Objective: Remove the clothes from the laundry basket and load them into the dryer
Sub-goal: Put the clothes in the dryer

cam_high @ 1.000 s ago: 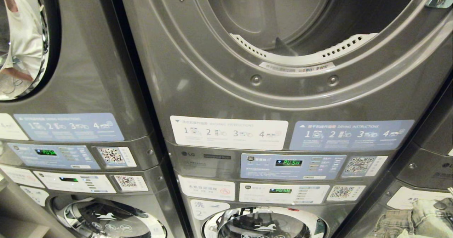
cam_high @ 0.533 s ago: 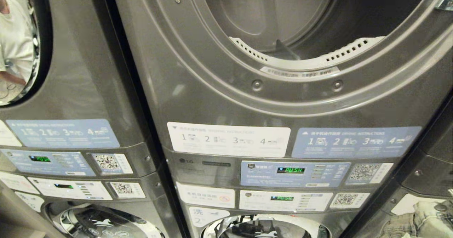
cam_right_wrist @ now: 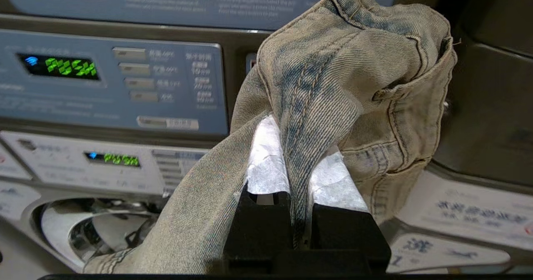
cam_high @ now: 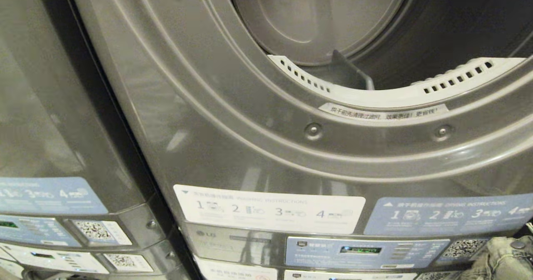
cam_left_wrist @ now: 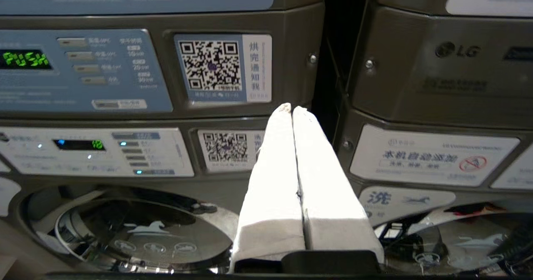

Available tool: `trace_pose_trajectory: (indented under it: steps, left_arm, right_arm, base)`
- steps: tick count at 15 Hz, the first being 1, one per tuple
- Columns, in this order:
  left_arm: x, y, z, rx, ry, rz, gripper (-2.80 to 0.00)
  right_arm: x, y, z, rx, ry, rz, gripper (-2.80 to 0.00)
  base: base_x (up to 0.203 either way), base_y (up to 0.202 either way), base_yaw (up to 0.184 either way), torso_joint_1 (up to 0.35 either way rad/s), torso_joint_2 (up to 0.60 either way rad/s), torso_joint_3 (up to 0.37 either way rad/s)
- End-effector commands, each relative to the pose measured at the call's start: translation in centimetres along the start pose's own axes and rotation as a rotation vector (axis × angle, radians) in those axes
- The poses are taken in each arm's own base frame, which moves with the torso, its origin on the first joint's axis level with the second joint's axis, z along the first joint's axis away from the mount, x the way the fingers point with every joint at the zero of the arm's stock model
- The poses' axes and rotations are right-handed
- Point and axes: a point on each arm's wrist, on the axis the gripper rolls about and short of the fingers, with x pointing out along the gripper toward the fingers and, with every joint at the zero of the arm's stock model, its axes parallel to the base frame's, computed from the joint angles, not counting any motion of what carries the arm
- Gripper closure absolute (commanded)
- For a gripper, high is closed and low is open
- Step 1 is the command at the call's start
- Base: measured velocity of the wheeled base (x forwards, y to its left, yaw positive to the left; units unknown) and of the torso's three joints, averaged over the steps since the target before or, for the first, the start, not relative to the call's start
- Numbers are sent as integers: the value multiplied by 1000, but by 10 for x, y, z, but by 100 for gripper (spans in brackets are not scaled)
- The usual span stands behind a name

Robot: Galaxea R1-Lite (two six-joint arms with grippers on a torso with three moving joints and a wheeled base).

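Observation:
The dryer [cam_high: 250,117] fills the head view, its door opening [cam_high: 374,30] wide and its grey drum bare inside. A faded denim garment [cam_right_wrist: 341,76] hangs over my right gripper [cam_right_wrist: 297,163], which is shut on a fold of it in front of the control panels. One corner of that denim [cam_high: 499,259] shows at the bottom right of the head view. My left gripper [cam_left_wrist: 291,108] is shut with nothing in it, its white fingers pressed together and pointing at the gap between two machines. The laundry basket is out of view.
A control panel [cam_high: 366,251] with a lit display and instruction stickers [cam_high: 270,209] sits under the dryer opening. A second stacked machine [cam_high: 54,117] stands close on the left. Round washer doors [cam_left_wrist: 137,234] lie below the panels.
The whole head view has shifted: the camera has come closer to the dryer opening, and the panels have slid down. The denim stays at the bottom right corner.

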Motion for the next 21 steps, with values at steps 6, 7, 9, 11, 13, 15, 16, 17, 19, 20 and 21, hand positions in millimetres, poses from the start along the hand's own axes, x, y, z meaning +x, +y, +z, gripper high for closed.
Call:
trace_pose_trajectory:
  steps: [6,7,9,11,13,15,16,17,19,20,21]
  left_arm:
    - [0,0,0,0,-1,0,0]
    - [0,0,0,0,-2,0,0]
    - [0,0,0,-1,-1,0,0]
    - [0,0,0,-1,-2,0,0]
    - [0,0,0,-5,-1,0,0]
    - [0,0,0,-5,-2,0,0]
    - [0,0,0,-5,-1,0,0]
    - [0,0,0,-5,-1,0,0]
    - [0,0,0,-5,-1,0,0]
    - [0,0,0,-5,-1,0,0]
    - [0,0,0,-5,-1,0,0]
  right_arm:
    - [0,0,0,1,1,0,0]
    - [0,0,0,1,0,0,0]
    - [0,0,0,1,0,0,0]
    - [0,0,0,4,1,0,0]
    - [0,0,0,7,1,-1,0]
    - [0,0,0,6,1,-1,0]
    - [0,0,0,6,1,-1,0]
    - [0,0,0,7,1,0,0]
    - [0,0,0,6,1,0,0]
    - [0,0,0,6,1,0,0]
    - [0,0,0,5,1,0,0]
  base:
    - [16,0,0,2,2,-1]
    - [0,0,0,0,0,0]
    - [0,0,0,0,0,0]
    - [0,0,0,0,0,0]
    - [1,115,-8,10,-2,3]
    - [0,196,0,3,4,2]
    - [0,198,-4,-2,3,9]
    - [0,197,-2,7,6,6]
    - [0,194,-4,5,-1,6]
    - [0,193,-1,-1,1,2]
    - [0,195,-2,2,4,1]
